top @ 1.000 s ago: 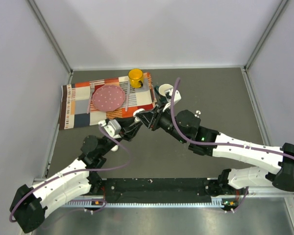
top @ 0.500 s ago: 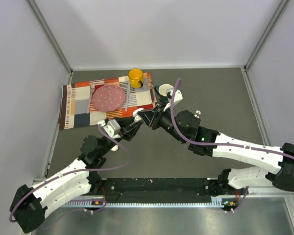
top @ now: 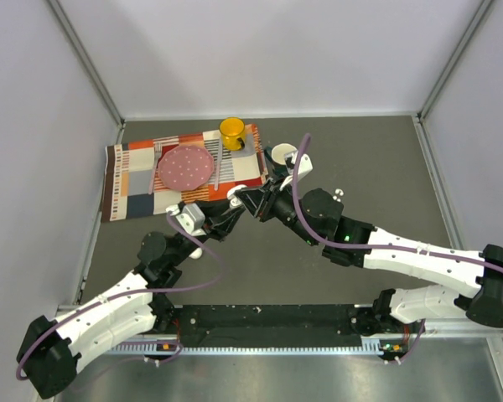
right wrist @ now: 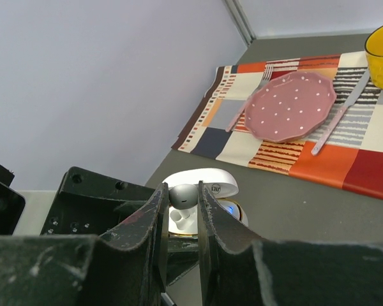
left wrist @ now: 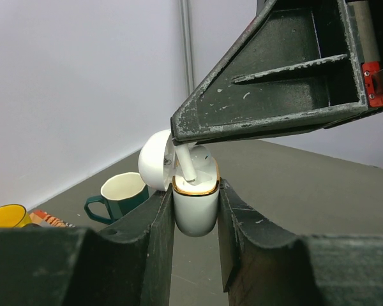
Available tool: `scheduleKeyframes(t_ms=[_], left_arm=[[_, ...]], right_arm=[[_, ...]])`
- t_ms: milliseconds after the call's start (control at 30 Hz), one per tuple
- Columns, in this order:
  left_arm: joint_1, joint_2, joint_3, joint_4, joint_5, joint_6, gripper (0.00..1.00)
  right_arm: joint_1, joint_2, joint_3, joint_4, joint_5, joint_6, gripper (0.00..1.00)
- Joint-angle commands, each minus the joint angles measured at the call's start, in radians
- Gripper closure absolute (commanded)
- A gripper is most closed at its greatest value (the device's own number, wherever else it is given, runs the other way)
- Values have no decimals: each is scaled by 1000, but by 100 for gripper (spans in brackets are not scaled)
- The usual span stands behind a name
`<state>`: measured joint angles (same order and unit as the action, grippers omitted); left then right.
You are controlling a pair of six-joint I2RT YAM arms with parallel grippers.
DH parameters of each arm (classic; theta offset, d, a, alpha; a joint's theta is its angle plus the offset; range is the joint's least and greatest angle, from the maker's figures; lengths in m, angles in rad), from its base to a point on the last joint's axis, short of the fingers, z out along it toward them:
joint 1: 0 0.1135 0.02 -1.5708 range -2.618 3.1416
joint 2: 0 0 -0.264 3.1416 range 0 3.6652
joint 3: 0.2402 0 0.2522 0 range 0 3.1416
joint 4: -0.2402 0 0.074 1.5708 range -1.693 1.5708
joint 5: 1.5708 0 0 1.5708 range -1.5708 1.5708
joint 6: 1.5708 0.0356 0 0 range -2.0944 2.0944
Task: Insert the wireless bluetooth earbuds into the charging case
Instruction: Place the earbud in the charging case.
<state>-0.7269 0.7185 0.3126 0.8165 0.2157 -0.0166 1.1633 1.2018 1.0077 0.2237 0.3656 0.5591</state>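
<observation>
One earbud (left wrist: pixel 187 166), pinched in the right gripper (right wrist: pixel 182 207), hangs stem-down over the open case (left wrist: pixel 195 217) clamped by the left gripper (left wrist: pixel 196 191)

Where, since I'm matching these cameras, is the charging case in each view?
Top external: centre, hidden where left gripper meets right gripper.
Left wrist: centre, charging case clamped by the fingers.
Right wrist: charging case lower centre, lid open.
Shared landmark: yellow mug.

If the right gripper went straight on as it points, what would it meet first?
The right gripper would first meet the open charging case, held in the left gripper just ahead; the earbud it carries seems at the opening.
</observation>
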Motion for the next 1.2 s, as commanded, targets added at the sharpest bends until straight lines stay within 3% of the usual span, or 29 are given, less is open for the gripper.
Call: scheduleKeyframes(t_ms=[0,1100,1167], left_arm=[[3,-4,37,85,-1,-17,100],[0,7,37,188,-70,-43,100],[0,9,36,191,-72,-43,100]], right_arm=[[15,-24,-12,63,-16,-1,100],[45,22,-8,-4,67,-44,100],[45,27,-3,-12,68,-47,96]])
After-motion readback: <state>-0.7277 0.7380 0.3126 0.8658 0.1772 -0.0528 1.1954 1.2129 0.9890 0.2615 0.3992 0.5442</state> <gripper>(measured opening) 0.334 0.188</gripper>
